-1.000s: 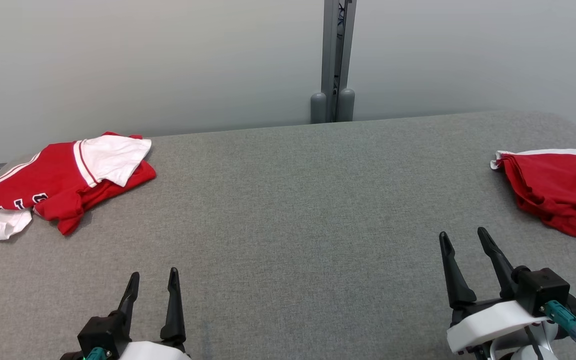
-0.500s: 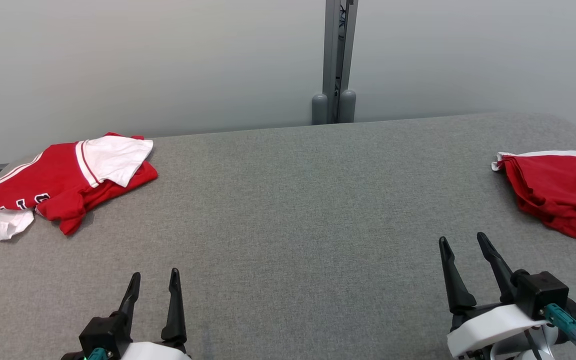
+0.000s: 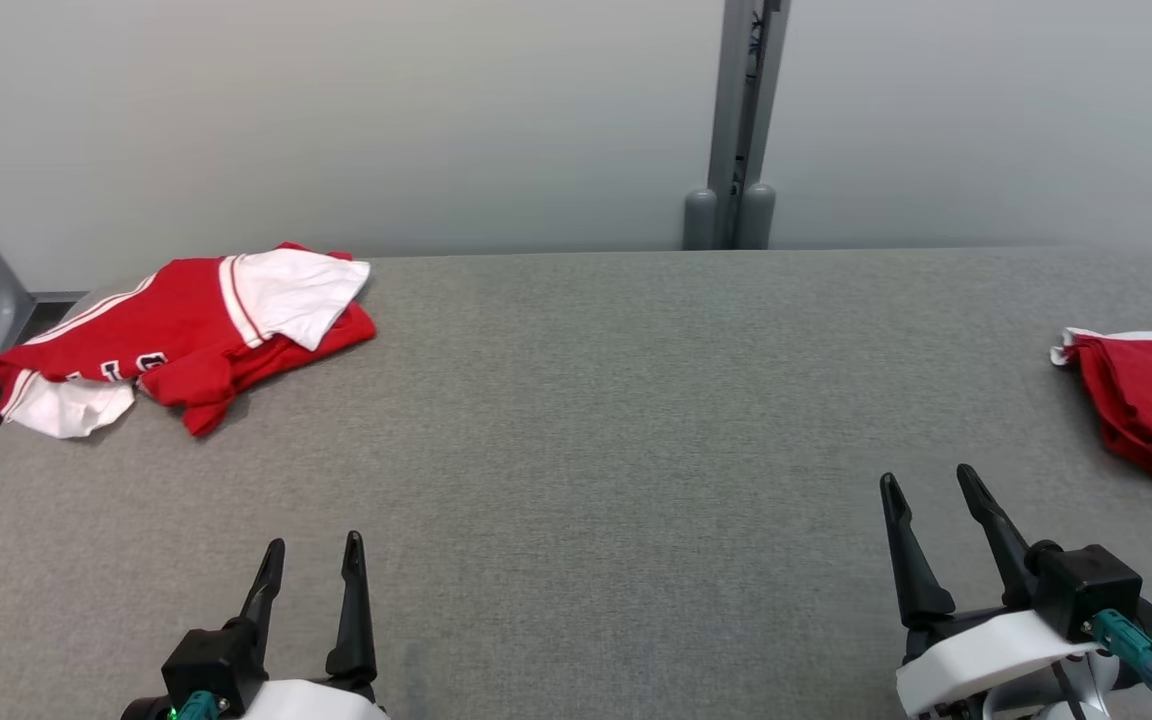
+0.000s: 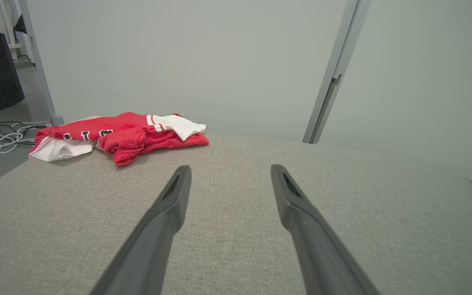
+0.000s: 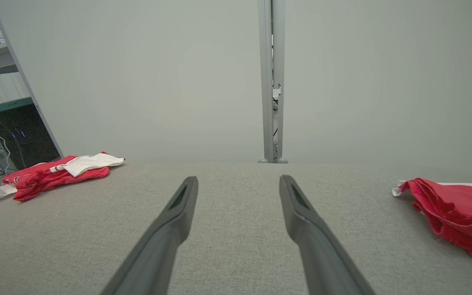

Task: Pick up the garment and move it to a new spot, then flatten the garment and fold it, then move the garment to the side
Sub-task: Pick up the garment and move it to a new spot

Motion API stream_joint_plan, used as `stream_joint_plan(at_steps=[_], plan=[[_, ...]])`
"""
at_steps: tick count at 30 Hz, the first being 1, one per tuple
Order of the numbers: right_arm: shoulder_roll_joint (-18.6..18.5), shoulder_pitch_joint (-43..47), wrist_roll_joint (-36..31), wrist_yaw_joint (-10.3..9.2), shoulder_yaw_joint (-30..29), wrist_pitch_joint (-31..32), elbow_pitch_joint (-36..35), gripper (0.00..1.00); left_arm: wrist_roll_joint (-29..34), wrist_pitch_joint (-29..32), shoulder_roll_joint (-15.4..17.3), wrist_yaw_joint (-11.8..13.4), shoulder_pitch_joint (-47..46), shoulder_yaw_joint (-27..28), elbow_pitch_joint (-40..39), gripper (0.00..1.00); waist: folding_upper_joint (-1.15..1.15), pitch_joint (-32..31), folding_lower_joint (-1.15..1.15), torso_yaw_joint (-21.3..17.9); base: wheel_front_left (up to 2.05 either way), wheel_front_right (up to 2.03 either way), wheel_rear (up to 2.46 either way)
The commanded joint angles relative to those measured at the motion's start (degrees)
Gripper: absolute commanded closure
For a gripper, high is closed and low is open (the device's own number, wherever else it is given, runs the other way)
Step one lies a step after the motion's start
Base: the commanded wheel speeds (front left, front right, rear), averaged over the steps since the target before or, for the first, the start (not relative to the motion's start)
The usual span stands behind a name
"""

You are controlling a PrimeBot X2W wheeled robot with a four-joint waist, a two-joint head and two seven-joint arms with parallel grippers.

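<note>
Two red-and-white garments, left garment and right garment, two end effectors, left end effector and right end effector, one grey worktop, one upright post.

Table: grey woven cloth table top, matt, coarse weave.
Garment: red-and-white cloth jersey, soft, matt, creased.
Other cloth: crumpled red fabric with white edge, slightly fuzzy.
Post: grey upright metal post, smooth, satin.
Fingers: left gripper, right gripper, dark matt plastic.

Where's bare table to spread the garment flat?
The middle of the table, between the crumpled jersey far left and the red garment at the right edge, is bare, as is the strip between left gripper and right gripper. Only those ends are crowded.
</note>
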Motion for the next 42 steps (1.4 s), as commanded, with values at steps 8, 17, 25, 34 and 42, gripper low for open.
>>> stream_joint_plan(at_steps=[8,17,25,34,42], plan=[[-0.23,0.33,0.82,0.01,0.58,0.14,-0.67,0.0,0.72,-0.28,0.39,0.07,-1.14,0.78,-0.63,0.0,0.0,0.53,0.0,11.0,0.0,0.0,0.0],[-0.22,-0.7,1.67,0.01,1.69,-0.25,-0.42,0.0,0.87,-0.28,0.63,0.05,-0.3,1.73,-1.04,0.0,0.0,0.97,0.0,20.68,0.0,0.0,0.0],[-0.25,-1.04,1.96,0.01,2.28,-0.67,-0.06,0.0,1.06,-0.28,0.62,-0.38,0.21,2.17,-1.46,0.0,0.0,1.59,0.0,23.43,0.0,0.0,0.0],[-0.25,-2.8,0.29,0.01,2.2,-0.2,-0.48,0.0,0.8,-0.28,0.42,-0.71,-1.67,1.68,-1.39,0.0,0.0,4.9,0.0,21.37,0.0,0.0,0.0],[-0.25,-5.01,-1.77,0.01,1.35,0.79,-2.57,0.0,1.59,0.4,2.99,-1.95,-9.62,2.16,-1.22,0.0,0.0,9.3,0.0,18.25,0.0,0.0,0.0]])
